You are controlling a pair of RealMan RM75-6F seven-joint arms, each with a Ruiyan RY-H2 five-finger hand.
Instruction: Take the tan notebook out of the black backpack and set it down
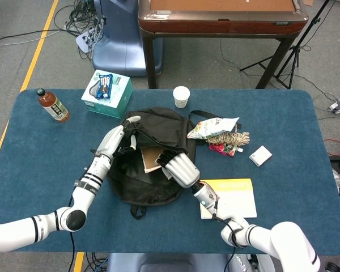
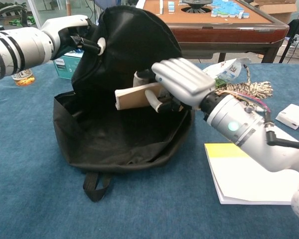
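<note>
The black backpack (image 1: 141,173) (image 2: 124,139) lies open in the middle of the blue table. My left hand (image 1: 120,137) (image 2: 72,32) grips its upper flap and holds it up. My right hand (image 1: 178,168) (image 2: 182,82) holds the tan notebook (image 1: 152,159) (image 2: 137,95) by its right end, lifted above the bag's lining and roughly level over the opening. The hand covers the notebook's right part.
A yellow-and-white book (image 1: 232,197) (image 2: 249,174) lies right of the bag. Behind it are a snack bag (image 1: 211,127), a rope bundle (image 1: 229,137) and a small white box (image 1: 260,154). A paper cup (image 1: 181,96), a teal box (image 1: 106,93) and a bottle (image 1: 52,105) stand at the back.
</note>
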